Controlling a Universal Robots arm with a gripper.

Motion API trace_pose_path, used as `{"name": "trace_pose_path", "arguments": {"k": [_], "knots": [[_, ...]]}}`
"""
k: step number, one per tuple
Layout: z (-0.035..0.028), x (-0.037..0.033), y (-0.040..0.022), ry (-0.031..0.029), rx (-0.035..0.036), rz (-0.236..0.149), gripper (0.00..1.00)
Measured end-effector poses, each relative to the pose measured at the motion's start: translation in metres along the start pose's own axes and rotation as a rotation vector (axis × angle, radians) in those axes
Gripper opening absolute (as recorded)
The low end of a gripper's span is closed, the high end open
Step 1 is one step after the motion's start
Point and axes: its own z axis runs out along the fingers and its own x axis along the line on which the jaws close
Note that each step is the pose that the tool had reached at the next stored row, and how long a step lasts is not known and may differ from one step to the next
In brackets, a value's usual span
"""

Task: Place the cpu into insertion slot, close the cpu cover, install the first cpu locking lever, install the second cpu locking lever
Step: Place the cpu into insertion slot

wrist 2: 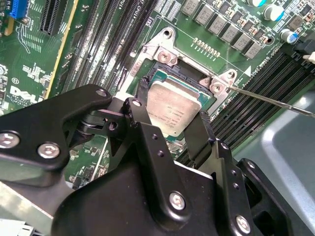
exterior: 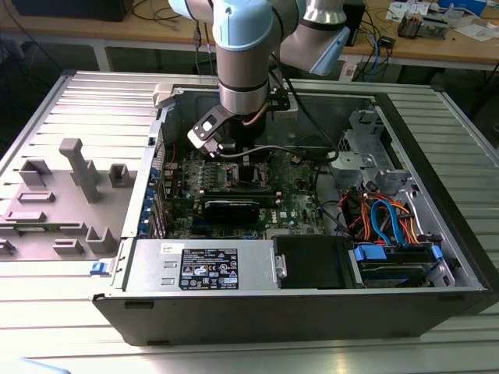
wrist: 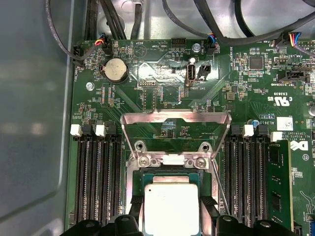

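The cpu (wrist 2: 170, 115), a flat silver-grey square, lies within the insertion slot (wrist 2: 165, 74), whose dark rim shows around it. My gripper (wrist 2: 173, 102) straddles the chip, one black finger (wrist 2: 142, 93) against one edge and the other against the opposite edge. In the first wrist view the cpu (wrist: 171, 211) sits inside the insertion slot (wrist: 170, 173) with the gripper (wrist: 171, 201) part open around it. The cpu cover (wrist: 175, 117) stands tilted up and open behind the slot. A thin wire locking lever (wrist 2: 275, 104) sticks out unlatched beside the socket. In the exterior view the gripper (exterior: 243, 165) is low over the board.
Long black memory slots (wrist: 96, 182) flank the socket, and one holds a memory stick (wrist: 279, 184). A black card (exterior: 231, 209), the power supply (exterior: 204, 266) and blue-orange cables (exterior: 386, 220) lie within the case. A grey fixture (exterior: 74, 167) stands outside at the exterior view's left.
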Motion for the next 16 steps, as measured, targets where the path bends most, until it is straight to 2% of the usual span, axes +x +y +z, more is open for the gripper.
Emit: {"name": "trace_pose_path", "arguments": {"k": [2, 6, 16], "knots": [[-0.0022, 0.0001, 0.0002, -0.0002, -0.0001, 0.003, 0.54], [-0.0027, 0.0000, 0.0002, -0.0020, -0.0006, 0.025, 0.54], [-0.0040, 0.0001, 0.0004, -0.0020, -0.0008, 0.026, 0.54]]}}
